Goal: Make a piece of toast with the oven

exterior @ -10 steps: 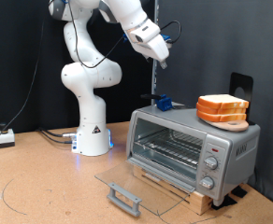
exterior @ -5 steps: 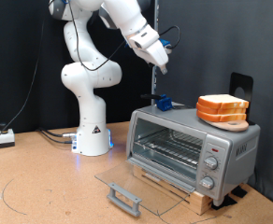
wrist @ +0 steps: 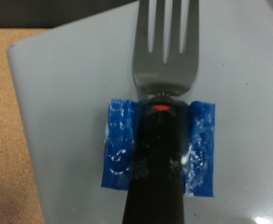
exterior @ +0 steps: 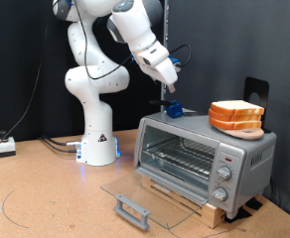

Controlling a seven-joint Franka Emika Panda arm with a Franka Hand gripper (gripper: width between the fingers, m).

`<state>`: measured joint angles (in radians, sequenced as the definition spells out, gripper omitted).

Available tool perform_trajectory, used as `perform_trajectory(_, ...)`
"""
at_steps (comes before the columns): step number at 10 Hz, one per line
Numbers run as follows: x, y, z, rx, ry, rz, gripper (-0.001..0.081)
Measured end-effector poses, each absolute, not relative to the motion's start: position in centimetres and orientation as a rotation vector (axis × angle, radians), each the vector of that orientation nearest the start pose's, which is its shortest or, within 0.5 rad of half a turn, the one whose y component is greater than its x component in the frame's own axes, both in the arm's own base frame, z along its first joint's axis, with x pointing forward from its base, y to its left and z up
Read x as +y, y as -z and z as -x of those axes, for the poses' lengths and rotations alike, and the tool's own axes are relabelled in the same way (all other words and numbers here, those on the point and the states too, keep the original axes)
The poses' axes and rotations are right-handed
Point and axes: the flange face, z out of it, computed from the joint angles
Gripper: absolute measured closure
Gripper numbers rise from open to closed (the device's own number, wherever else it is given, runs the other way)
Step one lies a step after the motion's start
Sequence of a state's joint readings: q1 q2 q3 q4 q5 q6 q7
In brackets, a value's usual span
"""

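My end effector (exterior: 171, 85) had dropped toward the oven (exterior: 205, 156), above the blue-taped fork (wrist: 162, 56); it was spread wide open.

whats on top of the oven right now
On the oven top: a stack of bread slices toward the exterior view's right and a fork in a blue holder. The surface beneath them is grey.
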<state>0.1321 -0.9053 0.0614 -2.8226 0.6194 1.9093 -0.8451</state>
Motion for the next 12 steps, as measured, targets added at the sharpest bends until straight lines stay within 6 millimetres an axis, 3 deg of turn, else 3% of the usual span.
perform_trajectory(12, 13.9, -39.4, -27.1, -1.135, 0.161, 2.505, -0.0001)
